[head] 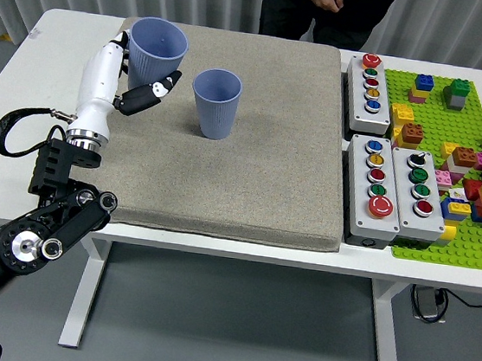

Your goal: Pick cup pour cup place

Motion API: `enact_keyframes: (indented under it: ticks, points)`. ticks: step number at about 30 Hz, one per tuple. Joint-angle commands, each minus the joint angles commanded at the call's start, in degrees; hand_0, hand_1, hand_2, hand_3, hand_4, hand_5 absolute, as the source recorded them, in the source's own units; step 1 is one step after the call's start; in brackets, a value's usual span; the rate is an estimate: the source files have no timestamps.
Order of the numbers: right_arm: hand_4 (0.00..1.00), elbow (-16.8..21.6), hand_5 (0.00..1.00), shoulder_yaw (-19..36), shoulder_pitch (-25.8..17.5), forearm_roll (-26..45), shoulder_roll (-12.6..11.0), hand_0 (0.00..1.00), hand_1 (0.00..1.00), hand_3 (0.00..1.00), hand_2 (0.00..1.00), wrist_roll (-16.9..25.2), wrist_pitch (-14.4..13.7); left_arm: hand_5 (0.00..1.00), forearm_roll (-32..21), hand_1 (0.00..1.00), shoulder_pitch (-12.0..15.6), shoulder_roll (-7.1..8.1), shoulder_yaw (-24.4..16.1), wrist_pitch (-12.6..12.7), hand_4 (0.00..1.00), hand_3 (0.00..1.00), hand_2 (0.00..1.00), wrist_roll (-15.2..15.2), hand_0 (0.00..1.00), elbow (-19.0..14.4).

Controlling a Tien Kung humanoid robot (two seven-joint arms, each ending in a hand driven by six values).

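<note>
Two blue-grey plastic cups are in view. One cup [157, 50] is held nearly upright in my left hand [136, 77], whose white fingers wrap its lower part and whose black thumb lies across its front, above the mat's far left part. The other cup [216, 102] stands upright on the grey mat [224, 179], a short way right of the held one and apart from it. What is inside either cup cannot be seen.
Three grey button boxes [370, 82] [395, 192] lie just right of the mat. A green baseplate [462, 153] with several coloured bricks fills the table's right end. A person in dark clothes [326, 7] stands at the far side, hands by the waist.
</note>
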Motion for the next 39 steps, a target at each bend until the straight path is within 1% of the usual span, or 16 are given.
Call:
enact_keyframes:
  ticks: [5, 10, 14, 18, 24, 26, 28, 35, 37, 38, 39]
  points:
    - [0.002, 0.0, 0.176, 0.24, 0.04, -0.41, 0.0, 0.677, 0.621, 0.564, 0.572, -0.05, 0.06, 0.29, -3.78, 0.452, 2.01, -0.89, 0.19, 0.61, 0.705, 0.567, 0.553, -1.84, 0.389, -0.78]
    - [0.002, -0.01, 0.177, 0.3, 0.07, -0.42, 0.0, 0.677, 0.621, 0.563, 0.572, -0.04, 0.04, 0.291, -5.29, 0.452, 3.64, -1.56, 0.67, 0.61, 0.705, 0.567, 0.552, -3.26, 0.389, -1.29]
    - [0.002, -0.03, 0.178, 0.29, 0.05, -0.39, -0.02, 0.676, 0.621, 0.563, 0.572, 0.0, 0.03, 0.293, -6.7, 0.454, 4.74, -2.07, 1.77, 0.61, 0.703, 0.566, 0.551, -5.08, 0.391, -0.88]
    - [0.002, -0.03, 0.178, 0.33, 0.02, -0.41, -0.01, 0.676, 0.621, 0.563, 0.572, 0.0, 0.0, 0.293, -7.47, 0.454, 5.54, -2.42, 2.7, 0.61, 0.703, 0.566, 0.551, -5.86, 0.391, -0.79]
    - [0.002, -0.01, 0.181, 0.42, -0.03, -0.56, 0.02, 0.676, 0.621, 0.563, 0.573, -0.02, -0.08, 0.302, -8.43, 0.46, 6.83, -2.89, 4.29, 0.61, 0.705, 0.566, 0.556, -6.23, 0.401, -1.34]
    - [0.002, -0.01, 0.182, 0.45, -0.01, -0.59, 0.01, 0.676, 0.621, 0.563, 0.573, 0.01, -0.09, 0.307, -9.69, 0.466, 7.46, -3.08, 4.99, 0.61, 0.705, 0.566, 0.559, -6.97, 0.411, -1.69]
    - [0.002, -0.01, 0.182, 0.42, -0.03, -0.54, 0.03, 0.676, 0.621, 0.563, 0.573, 0.01, -0.1, 0.307, -11.47, 0.466, 7.95, -3.19, 5.53, 0.61, 0.705, 0.566, 0.559, -8.76, 0.411, -1.75]
    - [0.002, -0.05, 0.182, 0.09, -0.31, -0.34, 0.12, 0.676, 0.621, 0.563, 0.573, 0.06, -0.06, 0.311, -20.48, 0.47, 9.3, -3.19, 8.26, 0.61, 0.703, 0.566, 0.557, -17.47, 0.426, -1.59]
    - [0.002, -0.04, 0.182, 0.07, -0.38, -0.37, 0.16, 0.676, 0.621, 0.563, 0.573, 0.03, -0.08, 0.311, -23.31, 0.47, 9.39, -3.31, 9.33, 0.61, 0.703, 0.566, 0.557, -19.77, 0.426, -1.16]
    - [0.002, -0.04, 0.183, 0.07, -0.39, -0.37, 0.16, 0.676, 0.621, 0.563, 0.573, 0.02, -0.08, 0.318, -23.88, 0.471, 9.39, -3.33, 9.47, 0.61, 0.704, 0.565, 0.558, -20.14, 0.428, -1.1]
    - [0.002, -0.03, 0.183, 0.07, -0.43, -0.54, 0.18, 0.676, 0.621, 0.563, 0.573, -0.04, -0.07, 0.318, -25.6, 0.471, 9.37, -3.5, 10.24, 0.61, 0.704, 0.565, 0.558, -21.68, 0.428, -0.6]
